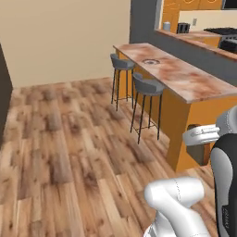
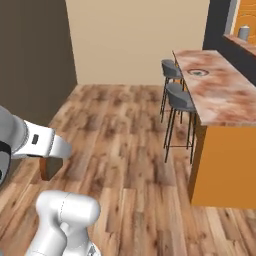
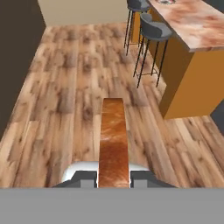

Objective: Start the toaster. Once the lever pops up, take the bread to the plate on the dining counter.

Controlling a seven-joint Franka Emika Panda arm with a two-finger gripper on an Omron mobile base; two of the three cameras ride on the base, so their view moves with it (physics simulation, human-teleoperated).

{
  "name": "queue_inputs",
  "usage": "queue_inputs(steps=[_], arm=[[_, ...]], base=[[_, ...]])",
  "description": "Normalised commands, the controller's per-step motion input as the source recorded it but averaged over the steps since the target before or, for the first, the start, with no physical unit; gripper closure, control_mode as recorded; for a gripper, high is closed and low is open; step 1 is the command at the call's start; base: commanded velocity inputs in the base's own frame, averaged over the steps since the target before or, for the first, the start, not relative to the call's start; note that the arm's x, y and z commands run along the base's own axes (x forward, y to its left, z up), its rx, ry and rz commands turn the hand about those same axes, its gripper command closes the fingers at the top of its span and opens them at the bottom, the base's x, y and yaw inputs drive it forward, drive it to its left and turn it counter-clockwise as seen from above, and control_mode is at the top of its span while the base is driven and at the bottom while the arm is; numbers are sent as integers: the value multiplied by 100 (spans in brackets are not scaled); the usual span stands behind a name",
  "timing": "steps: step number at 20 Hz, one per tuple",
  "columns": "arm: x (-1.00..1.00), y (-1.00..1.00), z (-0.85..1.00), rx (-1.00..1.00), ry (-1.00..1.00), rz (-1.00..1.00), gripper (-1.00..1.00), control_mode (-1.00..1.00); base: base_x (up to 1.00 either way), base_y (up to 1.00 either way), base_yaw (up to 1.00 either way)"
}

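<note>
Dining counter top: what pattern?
Reddish-brown and white marbling on the dining counter; clearest in left base view.

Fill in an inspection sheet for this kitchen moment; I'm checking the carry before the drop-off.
Surface: long reddish-brown marbled dining counter, orange base.
Job's things: thin brown toast slice held edge-on; small round dark-rimmed plate sits on the counter's far part, nothing on it.
Clutter: grey canister on the back counter.
Pincer: pincer shut on the toast slice, over the floor, short of the counter.
Cables: nothing seen.
Surroundings: two grey bar stools beside the counter, wooden plank floor.
</note>
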Motion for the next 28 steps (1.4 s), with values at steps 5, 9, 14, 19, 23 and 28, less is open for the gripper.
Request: queue_inputs(steps=[5,9,14,19,23,28], arm=[[0,0,0,0,0,0,100,100],[0,0,0,0,0,0,100,100],[0,0,0,0,0,0,100,100],[0,0,0,0,0,0,100,100],[0,0,0,0,0,0,100,100],[0,0,0,0,0,0,100,100]], base=[[71,85,-51],[67,78,-51],[66,83,-50],[63,86,-50],[66,99,-52],[55,99,-50]])
